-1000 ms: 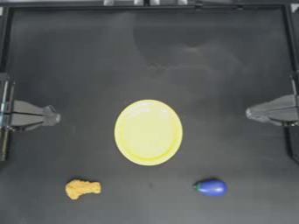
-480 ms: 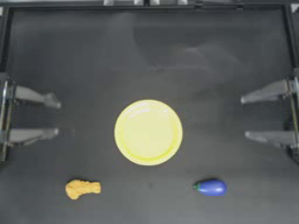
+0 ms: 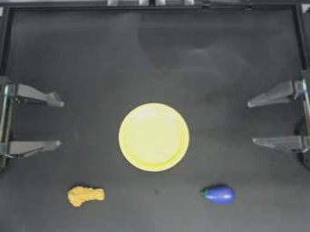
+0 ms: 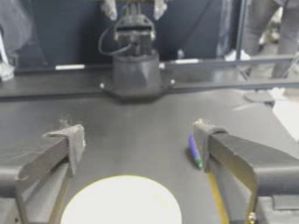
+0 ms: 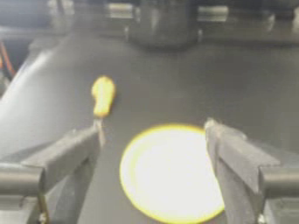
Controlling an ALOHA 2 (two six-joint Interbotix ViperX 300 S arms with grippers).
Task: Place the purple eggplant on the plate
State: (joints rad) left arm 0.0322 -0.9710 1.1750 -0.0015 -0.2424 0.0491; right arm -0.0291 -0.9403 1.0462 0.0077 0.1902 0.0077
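Left gripper (image 3: pixel 57 123) sits drawn back at the worktop's left edge, jaws spread wide. Right gripper (image 3: pixel 253 123) mirrors it at the right edge, apparently equally wide.

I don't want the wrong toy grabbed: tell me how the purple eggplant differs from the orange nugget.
The purple eggplant is glossy blue-purple, smooth and oval with a green stem tip; the orange nugget is tan-orange, matte and lumpy. The eggplant lies nearer the right gripper, the nugget nearer the left gripper. Both are small and off the plate.
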